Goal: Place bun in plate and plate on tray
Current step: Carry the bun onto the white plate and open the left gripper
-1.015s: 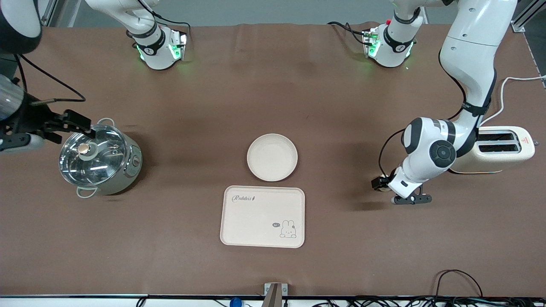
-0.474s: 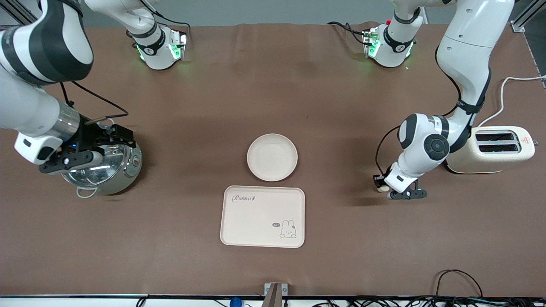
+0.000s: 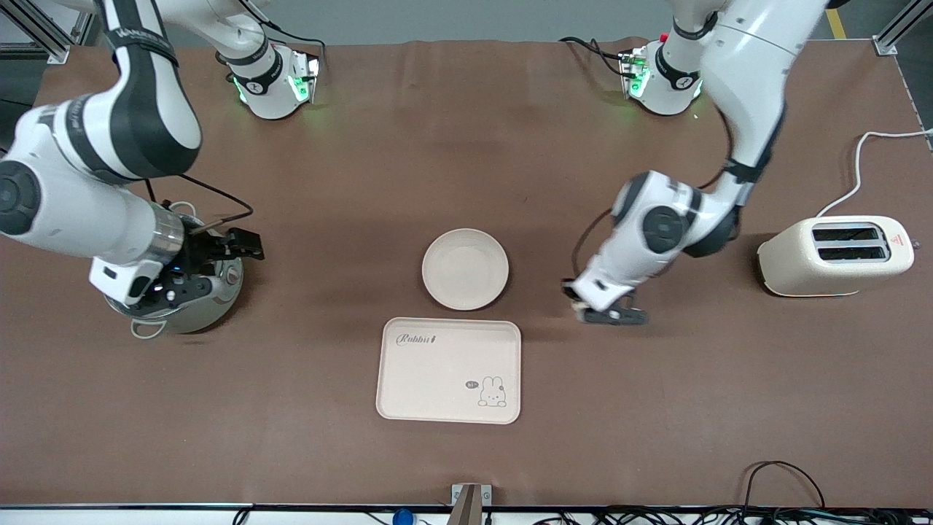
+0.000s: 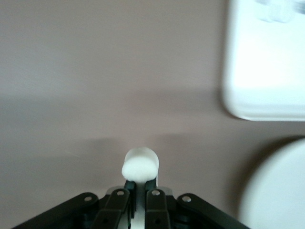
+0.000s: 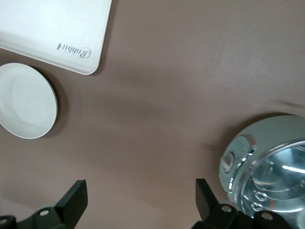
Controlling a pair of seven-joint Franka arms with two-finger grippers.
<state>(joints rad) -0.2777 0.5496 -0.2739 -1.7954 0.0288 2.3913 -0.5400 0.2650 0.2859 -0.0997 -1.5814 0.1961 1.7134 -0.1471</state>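
Jaws of the left gripper (image 4: pixel 138 191) are clamped on the bun (image 4: pixel 139 165), held over bare worktop (image 3: pixel 656 408) toward the left arm's end from the plate (image 3: pixel 465 268). That plate sits touching nothing, just beside the tray (image 3: pixel 449 370), which lies nearer the front camera. Jaws of the right gripper (image 5: pixel 138 200) stand wide apart above the worktop beside a steel pot (image 3: pixel 211 295).

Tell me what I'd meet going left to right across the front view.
Steel pot under the right pincer → plate and tray mid-table → left pincer holding the bun → toaster.
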